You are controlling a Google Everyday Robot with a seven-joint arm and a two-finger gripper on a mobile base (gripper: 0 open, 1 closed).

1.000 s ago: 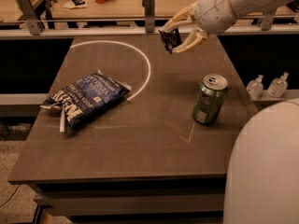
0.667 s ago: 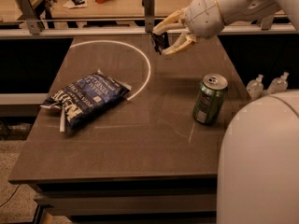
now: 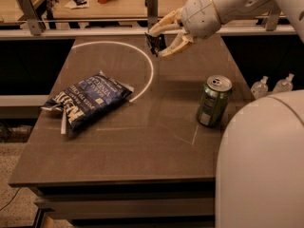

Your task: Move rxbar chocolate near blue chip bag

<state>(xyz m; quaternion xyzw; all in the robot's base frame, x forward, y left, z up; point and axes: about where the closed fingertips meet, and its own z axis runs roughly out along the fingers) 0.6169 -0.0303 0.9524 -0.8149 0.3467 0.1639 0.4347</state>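
My gripper (image 3: pixel 161 41) hangs in the air over the far middle of the table, shut on the rxbar chocolate (image 3: pixel 156 43), a small black wrapper held between the cream fingers. The blue chip bag (image 3: pixel 86 101), dark blue with white lettering and pale crimped ends, lies flat on the left part of the table, well to the left of the gripper and nearer to me.
A green soda can (image 3: pixel 213 101) stands upright on the right side of the brown table (image 3: pixel 142 146). A white arc is painted on the tabletop (image 3: pixel 151 65). My white arm body fills the lower right. Two small bottles (image 3: pixel 271 85) stand beyond the right edge.
My gripper has carried the rxbar chocolate leftward, from the far right toward the far middle of the table. The bag and can have not moved.
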